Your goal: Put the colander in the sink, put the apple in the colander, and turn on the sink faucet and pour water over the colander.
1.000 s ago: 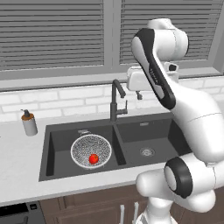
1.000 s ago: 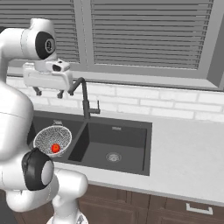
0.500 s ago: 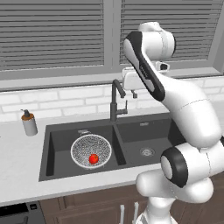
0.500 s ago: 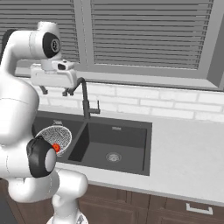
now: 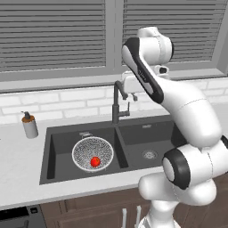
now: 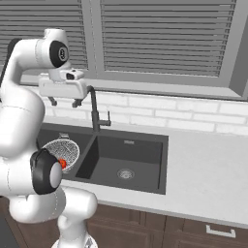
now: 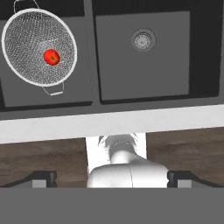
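Colander sits in the left basin of the sink, mesh bowl upright, small loop handles at its far and near rim. Apple rests inside it, toward the near side of the mesh floor; same pair visible from above in the hand view, colander with apple near centre. Right basin holds nothing but its round metal drain.

Sink faucet stands at the far edge of the sink on the divider between the basins, spout angled up and over. No stream visible from it.

Gripper hangs high above the counter, level with the top of the faucet and just left of it in the right base view, apart from it. Fingers point down, spread wide, nothing between them. In the left base view the hand is largely hidden behind the arm's own forearm.

Soap dispenser bottle on the counter left of the sink, well apart from the colander. White brick backsplash and window blinds behind. Wooden cabinet fronts below the counter edge.
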